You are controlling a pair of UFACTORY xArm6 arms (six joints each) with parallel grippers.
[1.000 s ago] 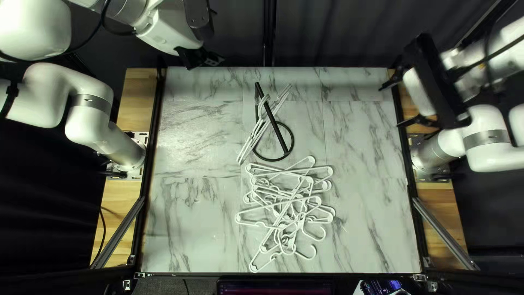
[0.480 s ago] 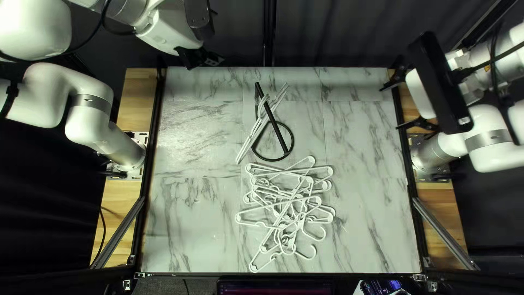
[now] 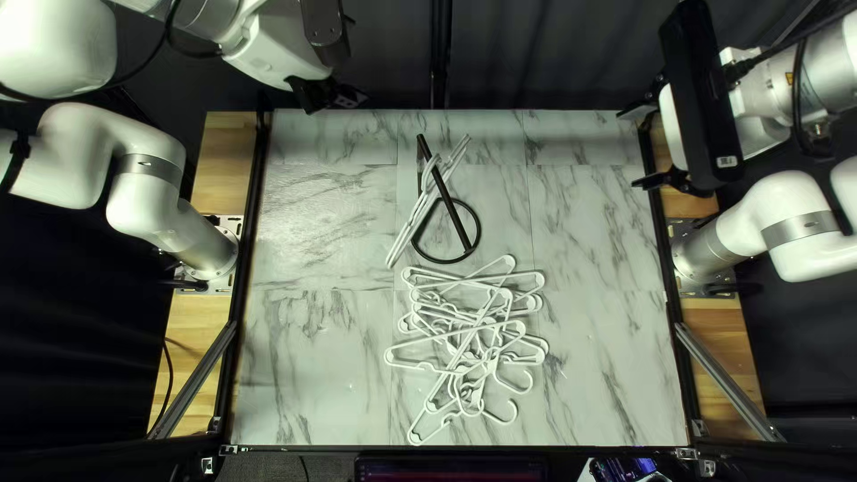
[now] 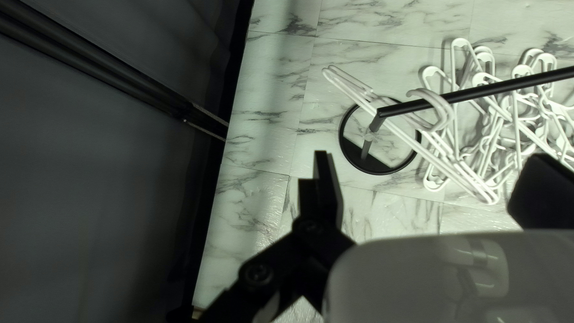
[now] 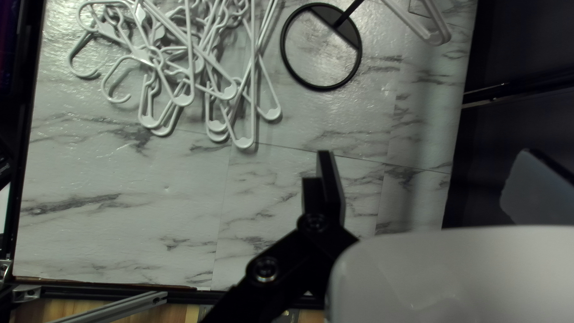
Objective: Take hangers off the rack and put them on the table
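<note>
Most hangers (image 3: 491, 355) are piled on the table (image 3: 321, 366) — a few (count unclear) are left on the rack (image 3: 450, 205); left gripper (image 4: 430, 157) and right gripper (image 5: 426, 153) are spread, nothing grasped.

No legible text, labels or signs.

Pretty sure this is a robotics lab or some kind of test cell. Two white robot arms, a left one (image 3: 147, 192) and a right one (image 3: 786, 210), are mounted on metal plates (image 3: 234, 228) over wooden boards (image 3: 189, 339) along the left and right edges of a marble-look surface (image 3: 312, 357). Dark curtain (image 3: 553, 54) behind the far edge, metal rails (image 3: 193, 379) at the sides, loose cables (image 3: 169, 375), and a lit screen (image 3: 451, 471) just past the near edge.
</note>
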